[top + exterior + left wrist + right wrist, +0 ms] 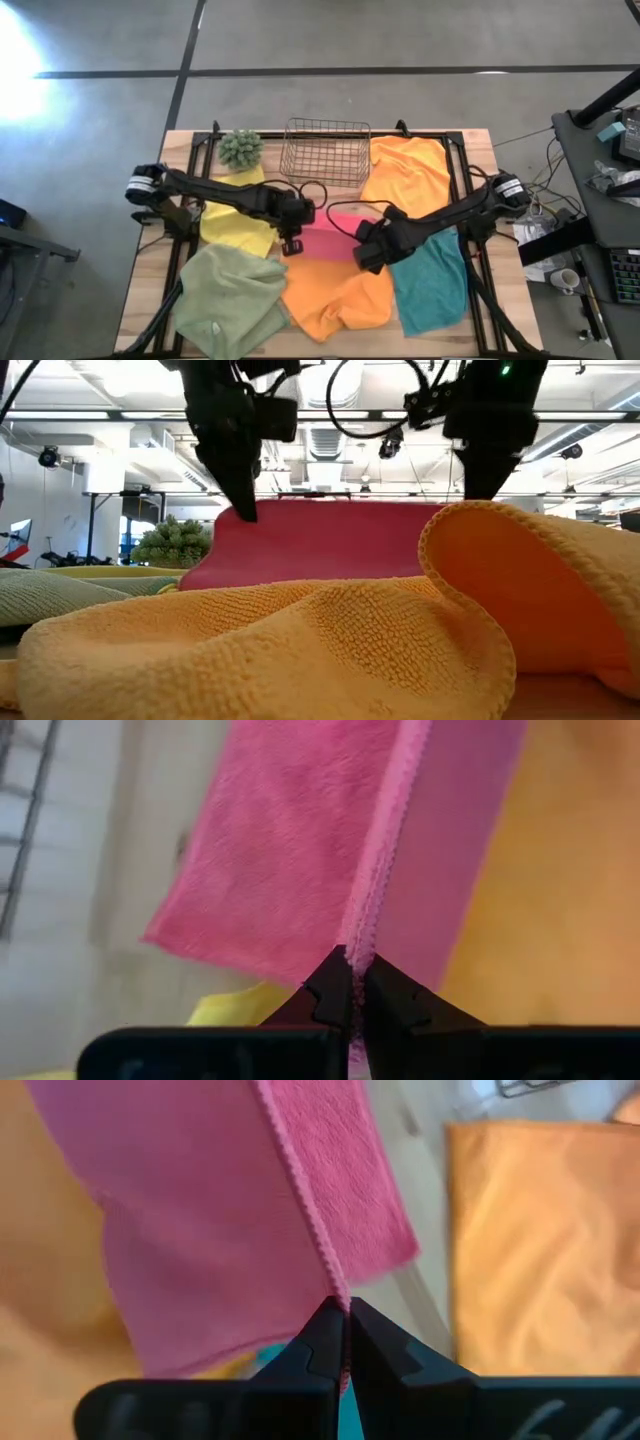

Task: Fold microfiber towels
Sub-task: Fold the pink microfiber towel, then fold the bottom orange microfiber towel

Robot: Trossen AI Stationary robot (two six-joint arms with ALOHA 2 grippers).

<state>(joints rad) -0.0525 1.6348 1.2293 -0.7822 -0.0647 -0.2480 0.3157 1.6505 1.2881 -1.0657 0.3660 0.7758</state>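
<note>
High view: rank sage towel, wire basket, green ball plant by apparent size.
1. Sage towel, bunched at the table's near left corner, largest.
2. Wire basket, clearly smaller.
3. Green ball plant, smallest.

The pink towel is showing a soft, fuzzy cloth nap with a stitched hem. In front of it, the orange towel is looking loopy and matt. The wire basket is gleaming as thin metal on the pale wooden worktop.

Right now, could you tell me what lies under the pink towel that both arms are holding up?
Under the pink towel, an orange towel shows at its near edge, and bare wooden table appears in the wrist views. What its middle covers cannot be seen.
</note>
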